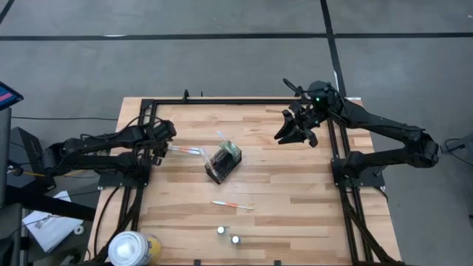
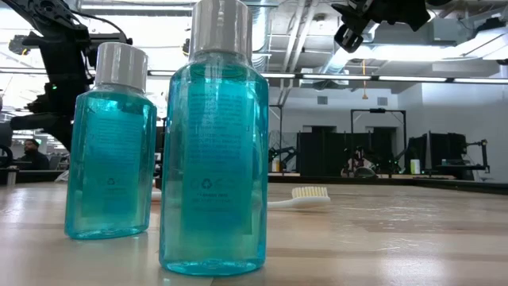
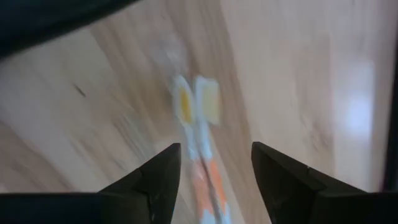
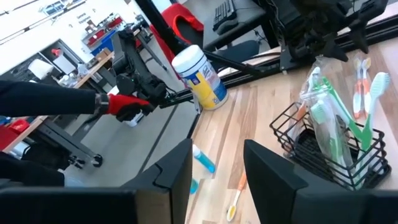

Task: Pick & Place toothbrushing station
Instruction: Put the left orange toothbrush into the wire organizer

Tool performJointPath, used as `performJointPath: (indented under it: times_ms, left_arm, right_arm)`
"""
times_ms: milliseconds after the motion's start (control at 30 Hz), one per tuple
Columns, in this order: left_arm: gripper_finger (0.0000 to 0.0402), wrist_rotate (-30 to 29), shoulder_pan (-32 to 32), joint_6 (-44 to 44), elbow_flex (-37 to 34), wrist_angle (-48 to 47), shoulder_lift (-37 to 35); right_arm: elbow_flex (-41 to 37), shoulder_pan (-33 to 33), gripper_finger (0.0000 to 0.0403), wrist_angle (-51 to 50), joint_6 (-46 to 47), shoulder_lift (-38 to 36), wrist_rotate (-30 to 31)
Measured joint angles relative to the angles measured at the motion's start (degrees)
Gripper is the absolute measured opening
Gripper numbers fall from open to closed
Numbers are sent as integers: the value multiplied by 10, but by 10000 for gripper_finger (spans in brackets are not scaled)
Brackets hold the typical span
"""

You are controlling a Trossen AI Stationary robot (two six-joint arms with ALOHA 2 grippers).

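The black wire-mesh holder [image 1: 224, 163] stands mid-table with green and orange toothbrushes [image 4: 339, 106] upright in it. Two white and orange toothbrushes lie side by side flat on the wood just left of it. My left gripper [image 1: 162, 147] points steeply down over those brushes' left ends. In the left wrist view my left gripper [image 3: 214, 149] is open, with the brushes [image 3: 198, 112] below the gap; I cannot tell whether a finger touches it. My right gripper [image 1: 295, 131] hangs open and empty [image 4: 217, 146] high over the far right of the table.
Another toothbrush [image 1: 232, 205] lies nearer the front edge. Two small teal bottles [image 1: 221, 230] [image 1: 236, 239] stand near the front edge. A white and yellow round container [image 1: 133, 249] stands at the front left corner. A person's gloved hand [image 4: 124, 104] shows beyond the table.
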Motion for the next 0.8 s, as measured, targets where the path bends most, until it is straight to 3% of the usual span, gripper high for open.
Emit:
performJointPath:
  times_ms: [300,533,800]
  left_arm:
    - [173,35,28,23,-6,-50,7]
    - [200,82,42,17,-77,66,8]
    - [198,83,56,14,-83,71,0]
  right_arm:
    - [0,-2,134,-3,-5,1,1]
    - [0,-2,134,-4,-4,29,-16]
    - [0,-8,134,8,10,72,-55]
